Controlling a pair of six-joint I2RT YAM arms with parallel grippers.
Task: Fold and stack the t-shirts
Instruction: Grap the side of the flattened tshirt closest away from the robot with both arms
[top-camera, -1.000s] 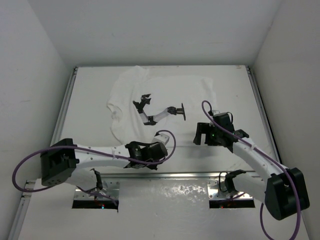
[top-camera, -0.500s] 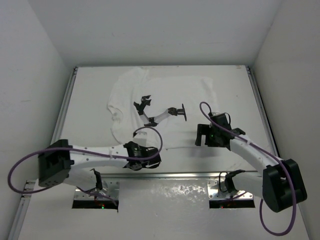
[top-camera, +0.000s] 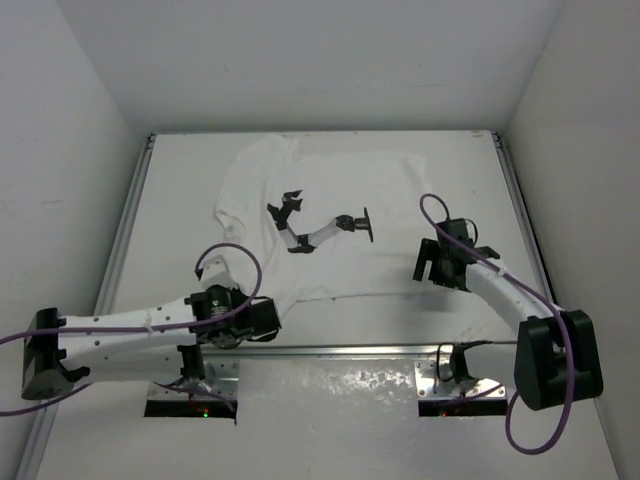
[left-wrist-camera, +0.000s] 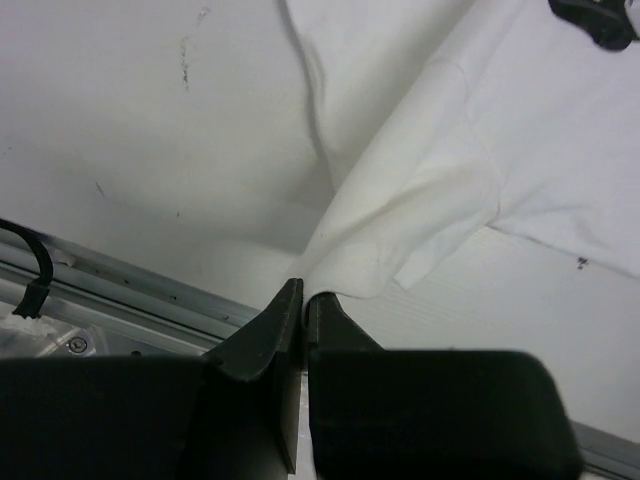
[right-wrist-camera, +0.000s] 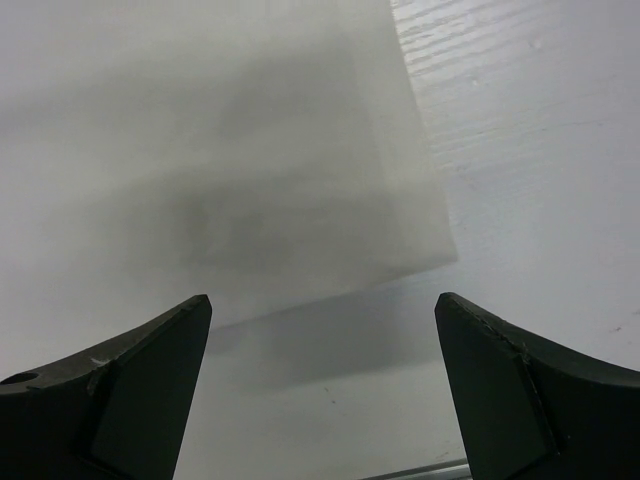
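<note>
Left arm (top-camera: 120, 335) farther left than before, left fingers (left-wrist-camera: 265, 338) tight on t-shirt (top-camera: 385, 190) corner; right fingers (right-wrist-camera: 135, 380) wide over its edge.

Surface: white table (top-camera: 480, 200), matte, mostly bare toward 3 o'clock and in a narrow strip at 9 o'clock.
Edges: left rail (top-camera: 125, 235) at 9 o'clock and right rail (top-camera: 520, 220) at 3 o'clock, both metal; near rail (top-camera: 340, 350) at 6 o'clock.
On it: one white t-shirt (top-camera: 330, 180), spread out flat, from the centre out toward 11 and 12 o'clock, neck end at 9 o'clock.
Shirt hem: runs toward 3 o'clock, straight edge at 5 o'clock lying flat on the table.
Shirt corner: at 7 o'clock, bunched and raised off the surface just beside the near rail.
Marks: faint dark scuffs (left-wrist-camera: 185, 60) on bare table toward 9 o'clock of the shirt.
</note>
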